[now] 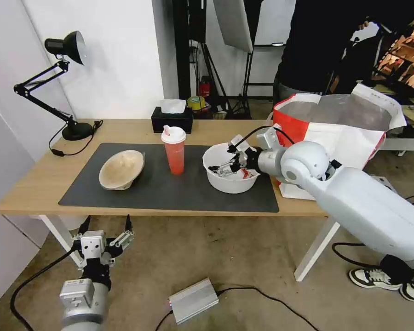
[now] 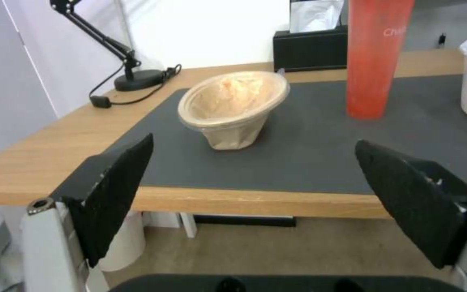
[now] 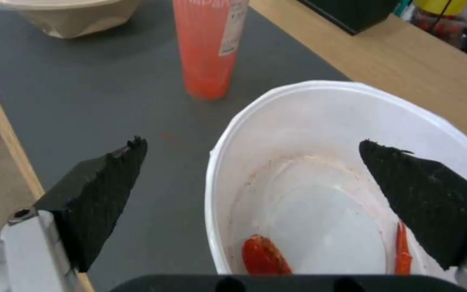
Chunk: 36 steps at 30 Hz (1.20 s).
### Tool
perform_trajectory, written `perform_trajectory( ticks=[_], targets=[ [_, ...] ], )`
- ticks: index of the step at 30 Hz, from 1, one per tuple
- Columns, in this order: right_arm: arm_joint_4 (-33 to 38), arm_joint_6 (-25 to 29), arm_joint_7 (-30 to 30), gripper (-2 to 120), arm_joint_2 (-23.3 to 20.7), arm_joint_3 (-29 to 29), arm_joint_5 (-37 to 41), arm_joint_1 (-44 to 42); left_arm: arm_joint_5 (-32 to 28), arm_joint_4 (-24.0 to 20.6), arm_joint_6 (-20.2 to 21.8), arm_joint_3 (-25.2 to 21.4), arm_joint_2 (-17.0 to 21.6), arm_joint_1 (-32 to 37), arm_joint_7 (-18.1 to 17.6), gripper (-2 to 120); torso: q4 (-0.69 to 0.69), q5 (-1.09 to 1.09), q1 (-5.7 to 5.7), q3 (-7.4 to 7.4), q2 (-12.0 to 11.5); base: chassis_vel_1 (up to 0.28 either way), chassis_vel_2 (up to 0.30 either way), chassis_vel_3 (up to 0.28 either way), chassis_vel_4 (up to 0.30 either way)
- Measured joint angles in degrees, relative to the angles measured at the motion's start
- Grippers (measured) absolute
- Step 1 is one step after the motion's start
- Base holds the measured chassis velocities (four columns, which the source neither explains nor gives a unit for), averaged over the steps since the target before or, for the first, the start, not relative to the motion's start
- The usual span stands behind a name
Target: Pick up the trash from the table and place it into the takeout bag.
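Right pincer (image 1: 223, 168) open at the wide white plastic bowl (image 1: 230, 174)
One finger inside its 9 o'clock rim, one outside, ready to pinch; left pincer (image 1: 106, 230) open, idle in front of the worktop (image 1: 41, 184).

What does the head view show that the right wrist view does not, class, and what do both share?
Head view alone: the takeout bag standing at the table's right end, the black desk lamp, and the left gripper open, in front of the table.
Both: the red scraps on the bottom of the white bowl, the right gripper, open with one finger outside the white bowl's rim and one inside, the red cup and the beige bowl.
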Motion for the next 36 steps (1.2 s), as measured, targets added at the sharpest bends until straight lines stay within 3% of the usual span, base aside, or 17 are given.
perform_trajectory(
  ticks=[36],
  targets=[
    [-7.2, 0.0, 2.7, 100, 4.2, -5.0, -0.7, 1.5, -0.2, 0.5, -0.1, -0.2, 0.0, -0.2, -0.1, 100, 0.00, 0.00, 0.00, 0.00, 0.0, 0.000, 0.000, 0.000, 0.000]
  ],
)
